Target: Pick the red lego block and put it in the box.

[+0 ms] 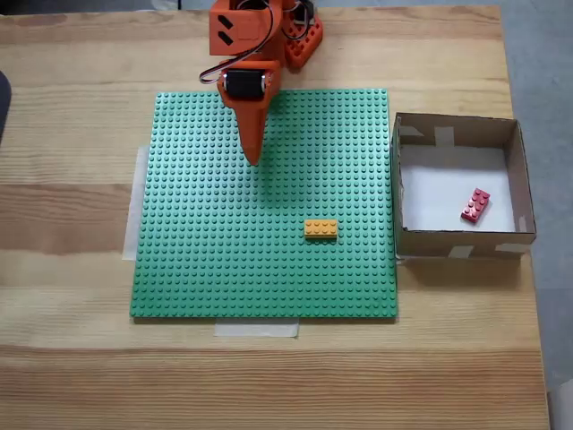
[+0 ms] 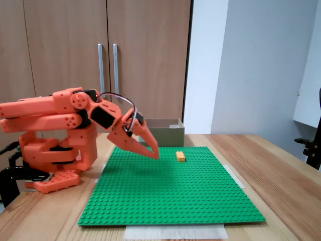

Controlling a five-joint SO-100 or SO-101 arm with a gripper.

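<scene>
The red lego block (image 1: 475, 205) lies tilted on the white bottom of the box (image 1: 458, 248), near its right side. The brown cardboard box (image 2: 168, 134) stands just off the right edge of the green baseplate in a fixed view, and behind it in the other. My orange gripper (image 1: 253, 158) hovers over the upper middle of the baseplate, far left of the box, fingers together with nothing between them. In the side-on fixed view the gripper (image 2: 155, 155) points down and to the right, its tip just above the studs.
An orange-yellow brick (image 1: 320, 229) sits on the green studded baseplate (image 1: 215, 269), also seen as the brick (image 2: 180, 156) near the plate's far edge. Tape strips hold the plate to the wooden table (image 1: 89, 358). The arm's base (image 2: 55, 165) stands at the table's back.
</scene>
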